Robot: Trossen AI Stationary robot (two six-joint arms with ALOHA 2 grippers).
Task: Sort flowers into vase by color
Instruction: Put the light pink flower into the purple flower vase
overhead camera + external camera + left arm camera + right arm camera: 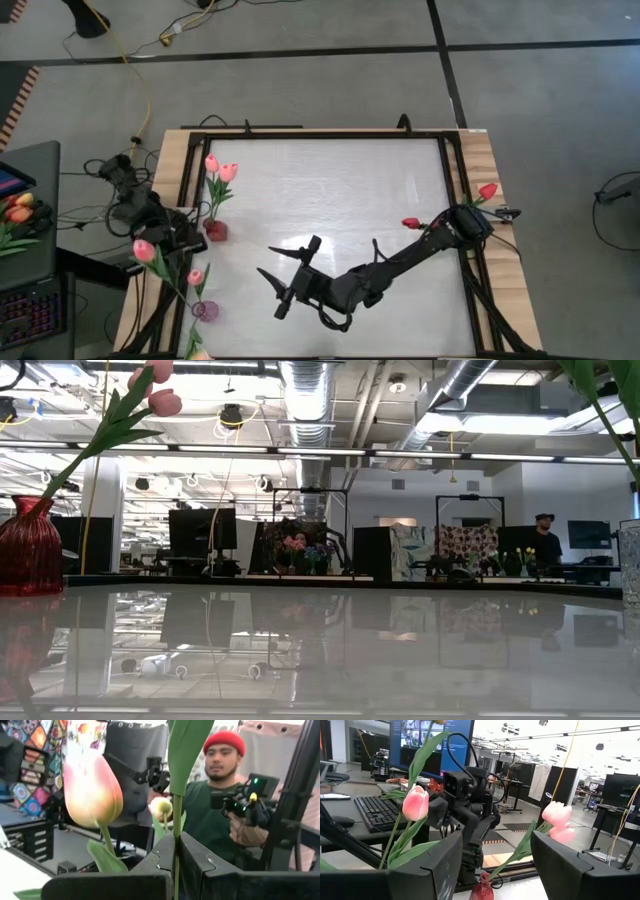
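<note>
Pale pink bud, waxy plastic, on a thin green stem: that's the tulip (92, 787) my left hand (175, 857) has clamped, fingers together on the stem, out over the table's left edge. Step in hand, I judge: get this stem into the small purple vase (205, 310) just beside it, which already holds one pink bud (195, 277) and one peach-pink one. To do it well, keep the stem upright, line its lower end over the narrow mouth, and lower slowly (the stem looks springy and the vase light, so a sideways nudge could tip it). The red ribbed vase (215, 230), glassy, holds two pink tulips (220, 168). My right hand (283, 277) hangs mid-table, fingers apart, empty. Two red tulips (487, 190) lie at the glossy white table's (330, 190) right edge, unsorted.
</note>
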